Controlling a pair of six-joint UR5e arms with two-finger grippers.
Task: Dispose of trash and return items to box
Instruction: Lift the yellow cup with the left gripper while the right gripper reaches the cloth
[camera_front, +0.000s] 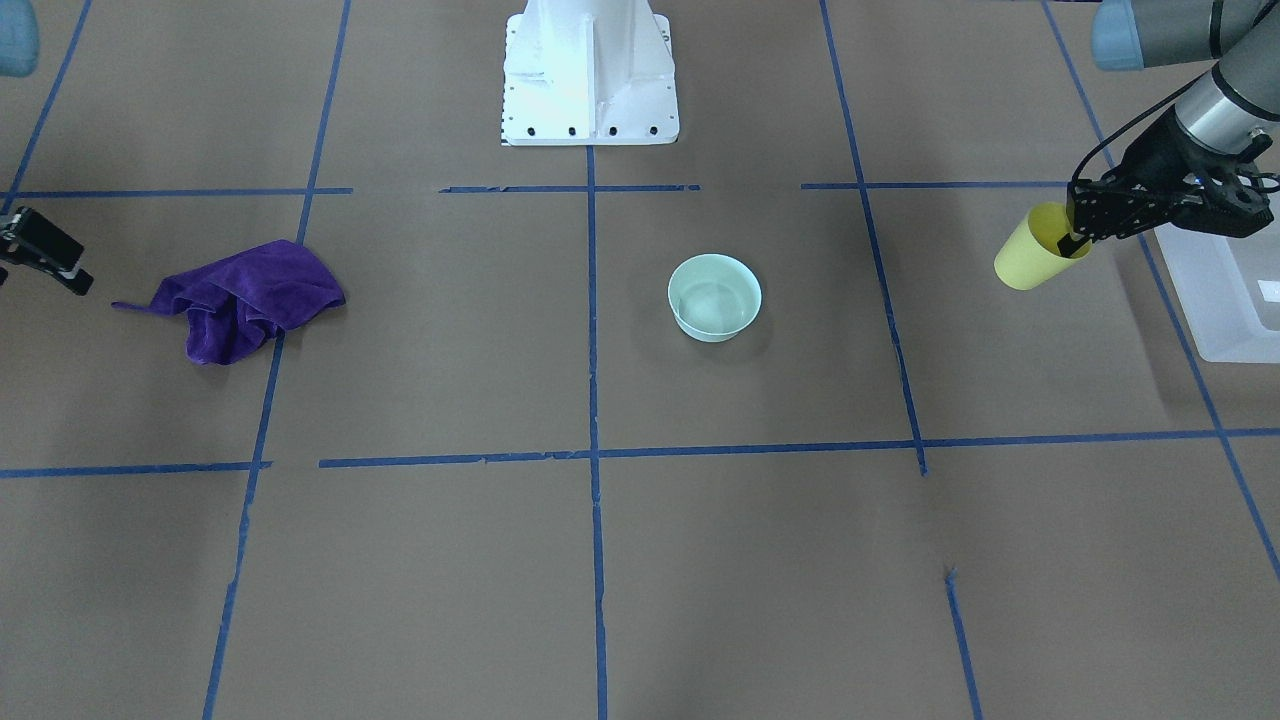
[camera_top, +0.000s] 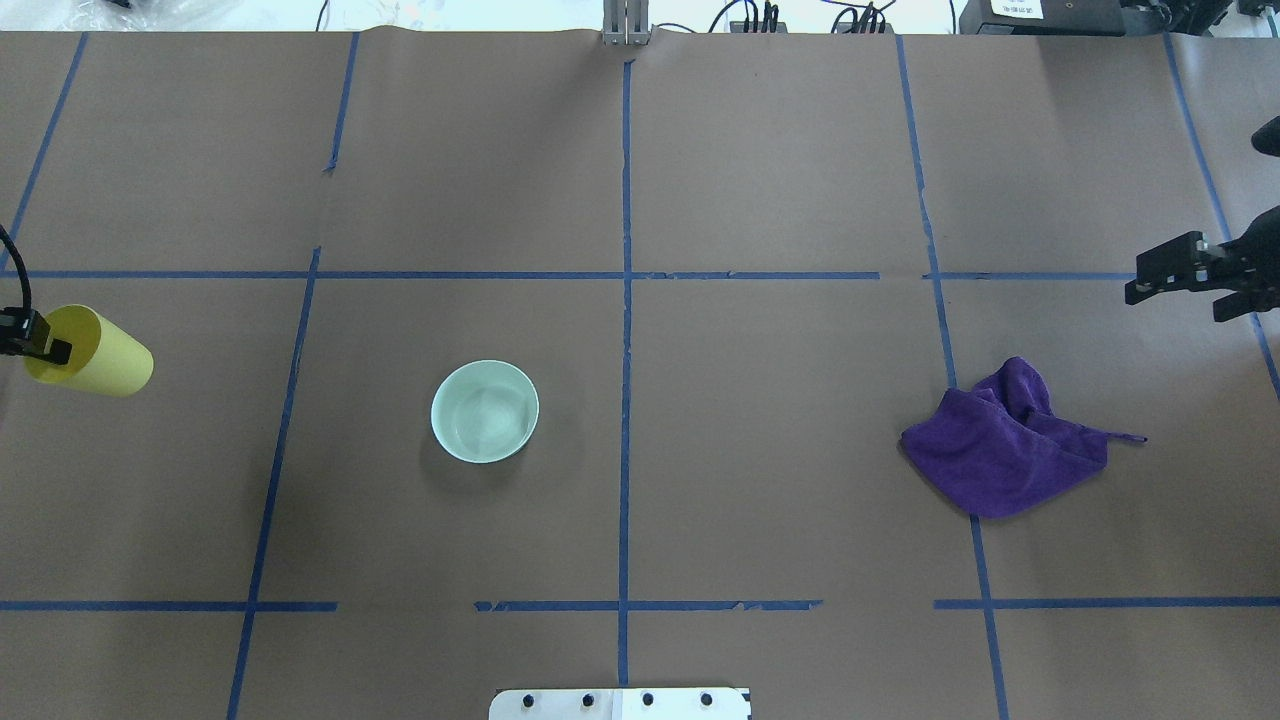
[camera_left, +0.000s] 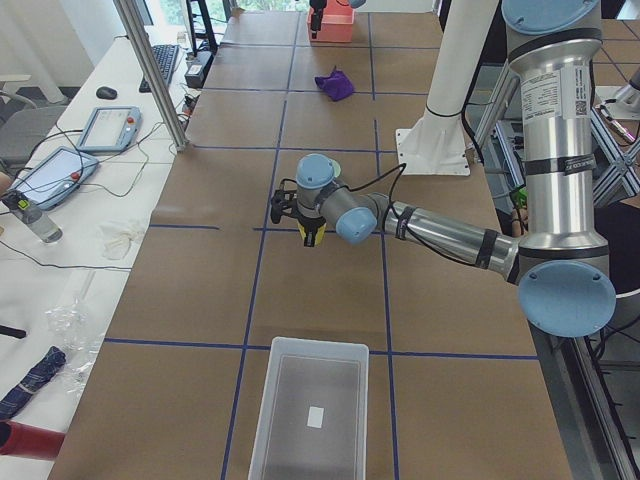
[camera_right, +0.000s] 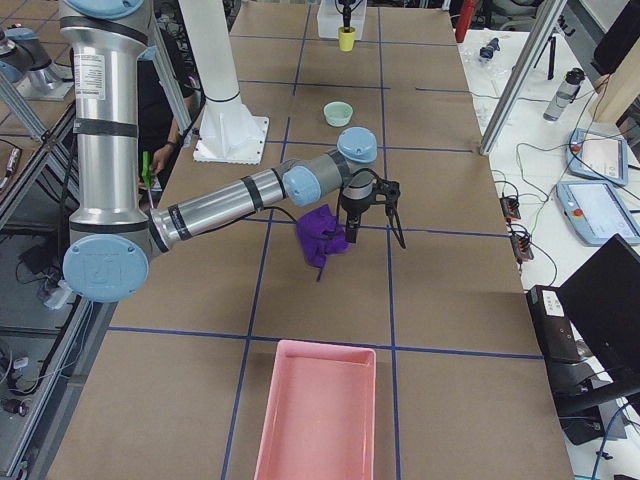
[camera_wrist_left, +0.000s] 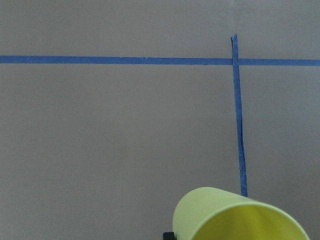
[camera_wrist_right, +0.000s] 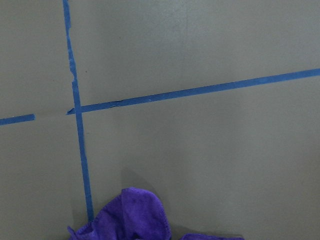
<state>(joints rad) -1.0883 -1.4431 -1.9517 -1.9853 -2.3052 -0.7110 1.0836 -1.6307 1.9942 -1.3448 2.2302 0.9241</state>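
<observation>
My left gripper pinches the wall of the yellow cup, held tilted over the bench, with the box just at its 3 o'clock. The pale green bowl and the purple cloth lie toward the cup's 9 o'clock. The right gripper looks spread, and the label in the box I cannot read.

Seen from the bowl, the cup is far left, the box beyond it, and the cloth far right.

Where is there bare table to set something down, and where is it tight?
Bare table between the pale green bowl and the purple cloth, and the whole operator-side row. Tight at the robot's left end: the left gripper holds the yellow cup near the bin.
</observation>
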